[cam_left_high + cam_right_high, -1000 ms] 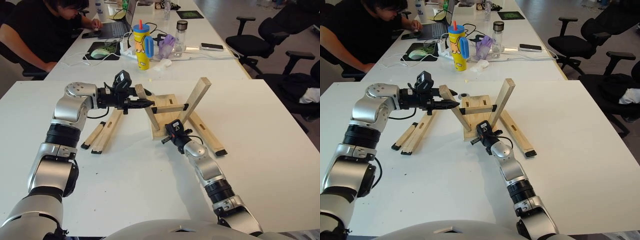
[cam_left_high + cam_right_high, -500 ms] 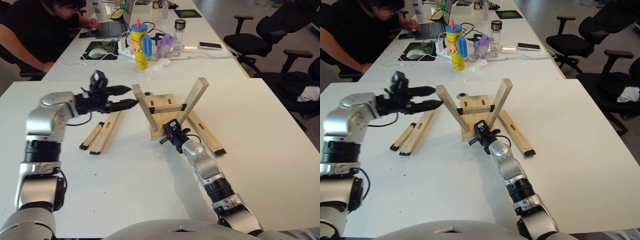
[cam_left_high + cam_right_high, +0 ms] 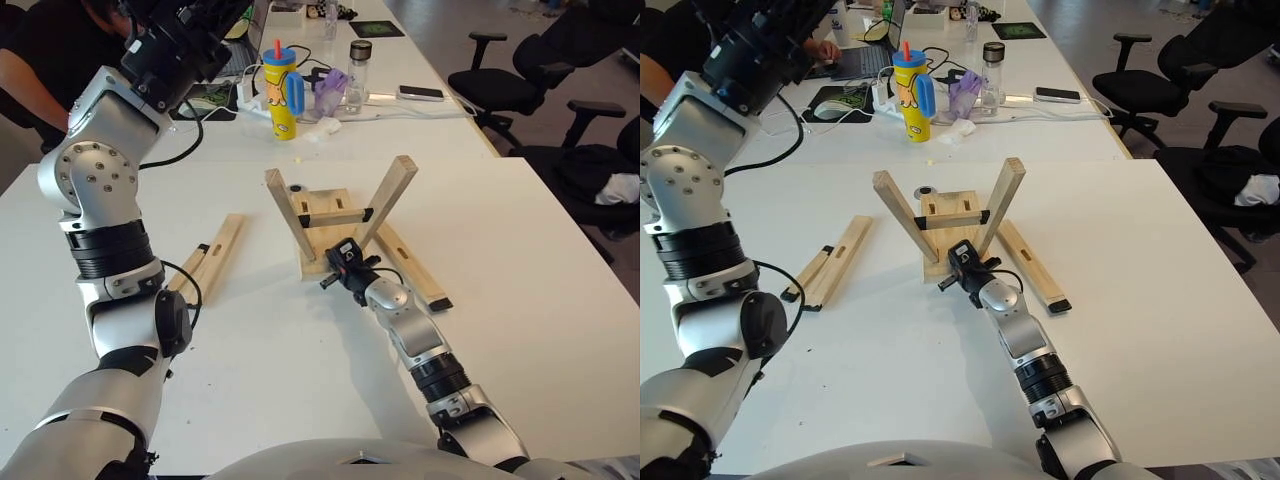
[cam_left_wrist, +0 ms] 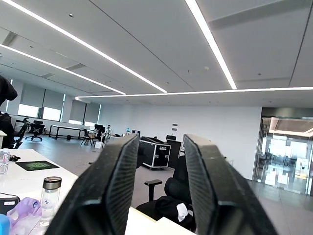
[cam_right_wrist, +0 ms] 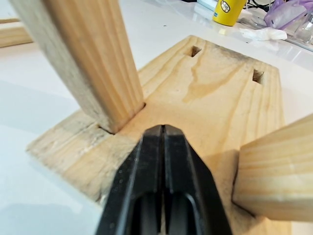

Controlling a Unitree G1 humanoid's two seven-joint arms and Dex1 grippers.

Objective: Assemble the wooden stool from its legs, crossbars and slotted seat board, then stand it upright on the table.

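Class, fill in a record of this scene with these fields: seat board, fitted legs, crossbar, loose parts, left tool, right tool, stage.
seat board: flat on the table, slots up
fitted legs: two, slanted in the board, leaning apart
crossbar: joins the two fitted legs
loose parts: lying left of the board; one loose leg lies to its right
left tool: open, high above the table
right tool: shut, tip at the board between the legs
stage: part assembled, not upright

Seat board [image 3: 322,245] flat on white table [image 3: 520,300]. Two legs [image 3: 283,212] stand in it, splayed apart, crossbar [image 3: 335,216] joining them. Right gripper [image 3: 340,266] at board's near edge. Loose leg pieces [image 3: 215,255] lie left.
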